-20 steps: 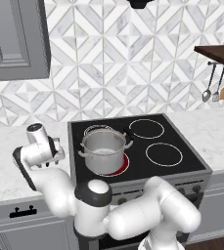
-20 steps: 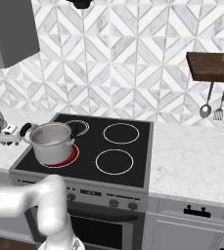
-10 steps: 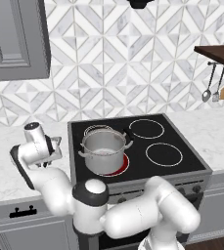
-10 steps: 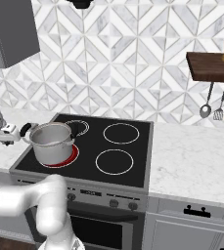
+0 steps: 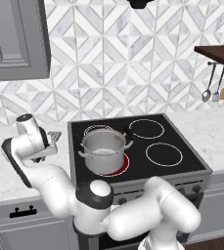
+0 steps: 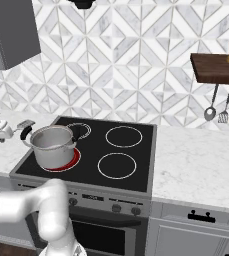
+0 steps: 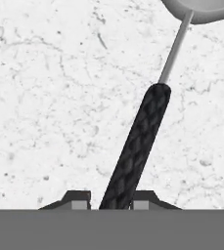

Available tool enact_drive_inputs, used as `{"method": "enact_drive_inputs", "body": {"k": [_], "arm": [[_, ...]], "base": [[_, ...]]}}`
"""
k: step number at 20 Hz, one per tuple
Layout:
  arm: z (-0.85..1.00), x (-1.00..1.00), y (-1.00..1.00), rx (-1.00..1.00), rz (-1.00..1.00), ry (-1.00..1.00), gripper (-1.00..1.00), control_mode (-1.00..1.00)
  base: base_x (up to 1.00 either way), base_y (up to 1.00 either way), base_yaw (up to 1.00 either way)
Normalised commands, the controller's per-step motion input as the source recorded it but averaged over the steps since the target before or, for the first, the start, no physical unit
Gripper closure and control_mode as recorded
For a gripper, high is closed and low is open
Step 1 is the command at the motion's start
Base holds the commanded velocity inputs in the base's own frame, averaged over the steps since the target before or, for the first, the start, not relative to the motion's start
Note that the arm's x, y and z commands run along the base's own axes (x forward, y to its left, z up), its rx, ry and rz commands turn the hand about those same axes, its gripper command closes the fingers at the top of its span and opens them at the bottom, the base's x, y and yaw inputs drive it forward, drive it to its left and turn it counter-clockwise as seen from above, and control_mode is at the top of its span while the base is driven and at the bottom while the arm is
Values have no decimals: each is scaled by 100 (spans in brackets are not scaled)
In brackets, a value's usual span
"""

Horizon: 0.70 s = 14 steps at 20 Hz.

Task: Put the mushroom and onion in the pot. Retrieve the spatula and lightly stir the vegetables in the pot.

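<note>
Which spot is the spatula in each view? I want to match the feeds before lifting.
Left base view: spatula, its silver head by the white wrist, left of the stove.
Right base view: spatula at far left, just left of the pot.
Hand view: spatula, black handle rising from between the tool tips, head at top right.
Shared landmark: the marble counter under it.
</note>
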Motion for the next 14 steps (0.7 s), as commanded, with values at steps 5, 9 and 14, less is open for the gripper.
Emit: {"method": "enact_drive_inputs", "body": {"k": [5, 9, 14], "arm": [[100, -91, 1, 13, 0, -3, 100, -100], [100, -100, -1, 18, -2, 0, 100, -100], [91, -98, -32, 22, -6, 10, 100, -100]], "base": [[0, 0, 0], [0, 0, 0], [0, 0, 0]]}}
